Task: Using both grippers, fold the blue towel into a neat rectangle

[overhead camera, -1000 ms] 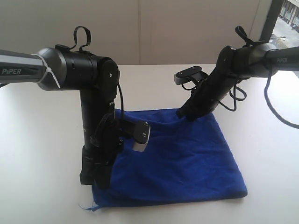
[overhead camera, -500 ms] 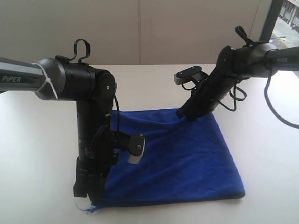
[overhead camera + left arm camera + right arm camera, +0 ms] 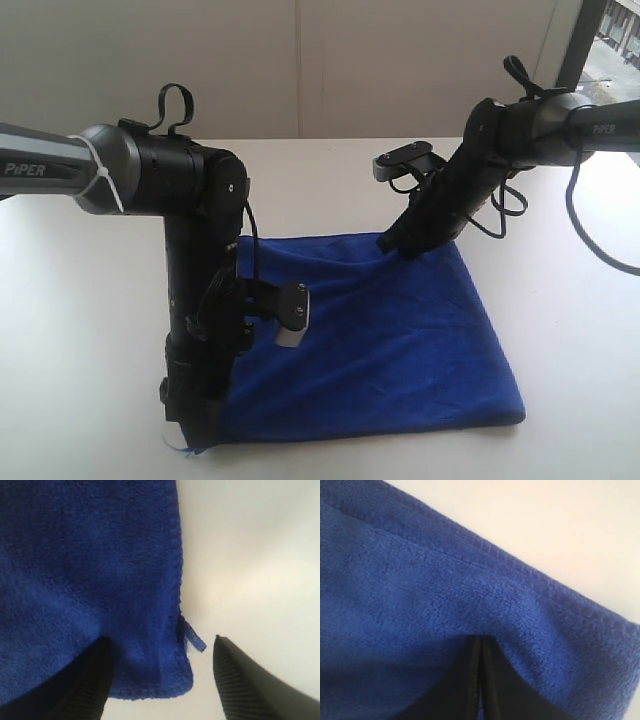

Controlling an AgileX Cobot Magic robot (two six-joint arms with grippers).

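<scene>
The blue towel lies folded flat on the white table, roughly square. My left gripper stands upright over its near left corner. In the left wrist view that gripper is open, and the towel corner with its small loop lies on the table between the spread fingers. My right gripper slants down onto the towel's far edge. Seen from the right wrist, that gripper is shut, tips against the towel, with no cloth showing between them.
Bare white table surrounds the towel on all sides. A pale wall stands behind, and a window frame is at the far right. Loose black cables hang from the right arm.
My left gripper came down toward the near left corner and its jaws opened. The right arm has not moved.
</scene>
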